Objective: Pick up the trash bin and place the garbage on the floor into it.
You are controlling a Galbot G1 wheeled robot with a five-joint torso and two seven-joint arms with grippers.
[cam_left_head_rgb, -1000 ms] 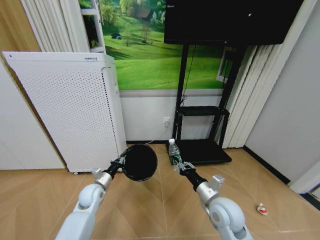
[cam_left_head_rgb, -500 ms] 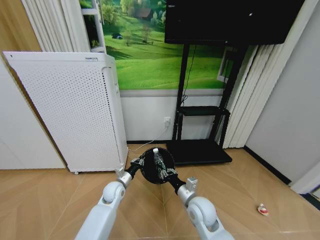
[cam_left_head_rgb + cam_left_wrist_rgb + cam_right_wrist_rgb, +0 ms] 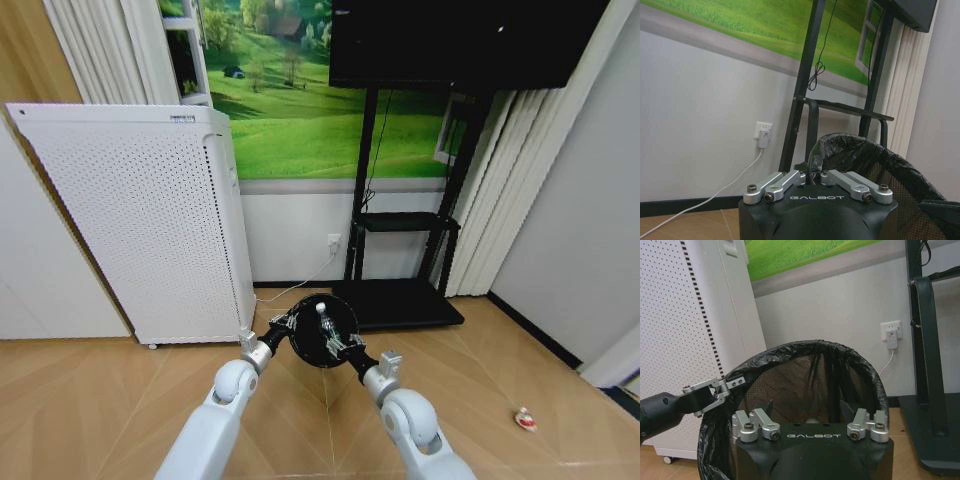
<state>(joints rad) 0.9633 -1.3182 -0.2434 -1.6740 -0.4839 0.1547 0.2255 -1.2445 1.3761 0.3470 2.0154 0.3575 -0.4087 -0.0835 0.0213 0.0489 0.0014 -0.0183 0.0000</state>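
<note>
The black trash bin (image 3: 303,346), lined with a black bag, hangs in front of me above the floor with its mouth tipped toward me. My left gripper (image 3: 283,322) is shut on its rim (image 3: 805,347), and its fingertips (image 3: 732,384) pinch the bag edge. My right gripper (image 3: 345,346) sits at the bin's mouth, fingers (image 3: 767,406) spread apart with nothing between them. The clear bottle (image 3: 324,320) with its white cap lies inside the bin just beyond them. A small red-and-white piece of garbage (image 3: 523,418) lies on the floor at the far right.
A tall white perforated cabinet (image 3: 150,220) stands to the left. The black TV stand (image 3: 400,300) stands right behind the bin. A wall socket with a white cable (image 3: 763,135) is on the wall behind. Open wood floor spreads to the right.
Both arms drew together at the centre. The bin swung right. The bottle, held beside the bin a second ago, now sits inside its mouth.
</note>
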